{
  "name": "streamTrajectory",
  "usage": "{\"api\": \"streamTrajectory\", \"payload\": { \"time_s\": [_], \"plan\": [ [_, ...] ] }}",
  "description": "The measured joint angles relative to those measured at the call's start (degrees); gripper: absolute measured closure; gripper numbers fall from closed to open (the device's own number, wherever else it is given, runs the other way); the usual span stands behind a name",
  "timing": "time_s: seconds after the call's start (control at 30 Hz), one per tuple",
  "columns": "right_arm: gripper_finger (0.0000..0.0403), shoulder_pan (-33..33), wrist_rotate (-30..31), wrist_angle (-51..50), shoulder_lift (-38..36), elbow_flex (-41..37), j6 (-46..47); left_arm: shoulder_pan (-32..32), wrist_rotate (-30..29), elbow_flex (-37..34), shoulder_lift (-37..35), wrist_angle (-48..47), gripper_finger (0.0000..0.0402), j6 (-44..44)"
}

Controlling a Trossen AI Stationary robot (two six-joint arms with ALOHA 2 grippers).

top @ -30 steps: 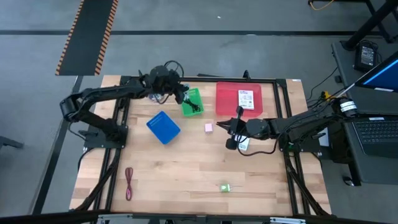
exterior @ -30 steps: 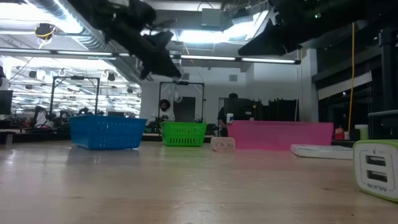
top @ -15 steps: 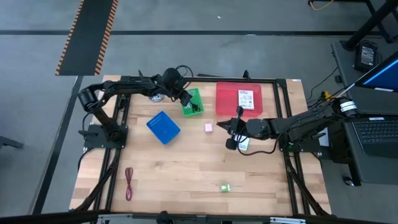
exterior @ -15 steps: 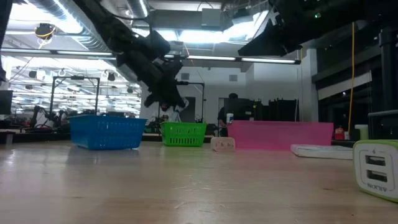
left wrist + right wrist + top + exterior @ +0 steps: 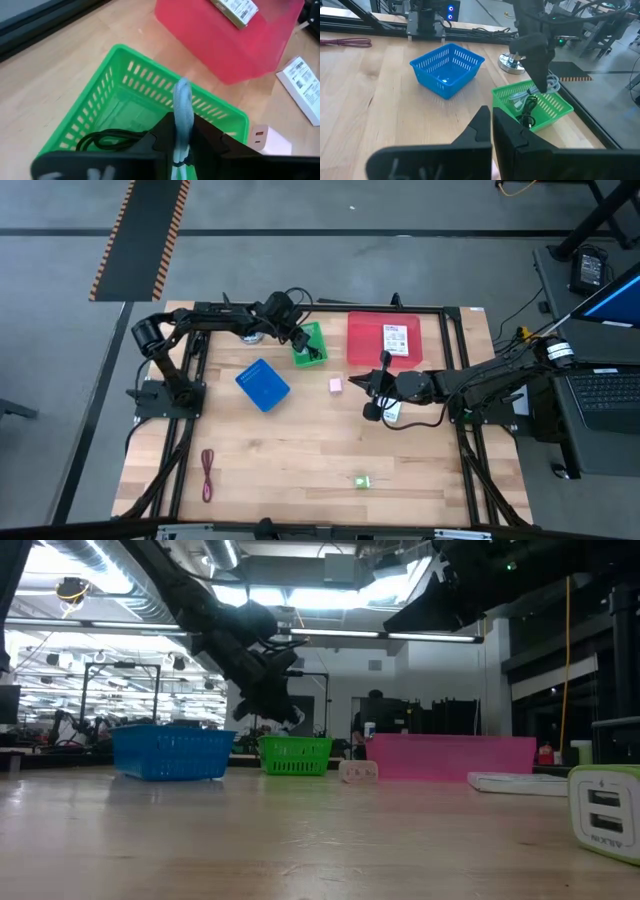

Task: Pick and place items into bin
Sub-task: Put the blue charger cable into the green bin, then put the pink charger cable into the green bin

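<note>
Grey floor (image 5: 400, 205), striped hazard mat (image 5: 140, 235), bright ceiling lights (image 5: 330, 595)

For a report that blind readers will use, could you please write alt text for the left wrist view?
The left gripper holds a pale blue-grey cable between its dark fingers, above a green basket with a black cable inside. Beyond the basket stand a red bin holding a white packet, and another white packet lies on the wooden table.

round silver metal object (image 5: 510, 60) on wooden table (image 5: 300, 465), laptop (image 5: 608, 390) alongside
</note>
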Motion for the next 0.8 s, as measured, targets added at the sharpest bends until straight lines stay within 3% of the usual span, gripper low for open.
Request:
{"api": "streamTrajectory", "payload": {
  "time_s": [0.4,0.8],
  "plan": [
    [0.0403,0.00,-0.02,0.00,0.02,0.00,0.18,-0.02,-0.24,0.00,-0.16,2.03,0.0299,2.28],
    [0.0403,0.00,-0.02,-0.09,0.02,0.02,0.20,0.00,-0.33,-0.01,-3.55,5.57,0.0296,8.38]
  ]
}}
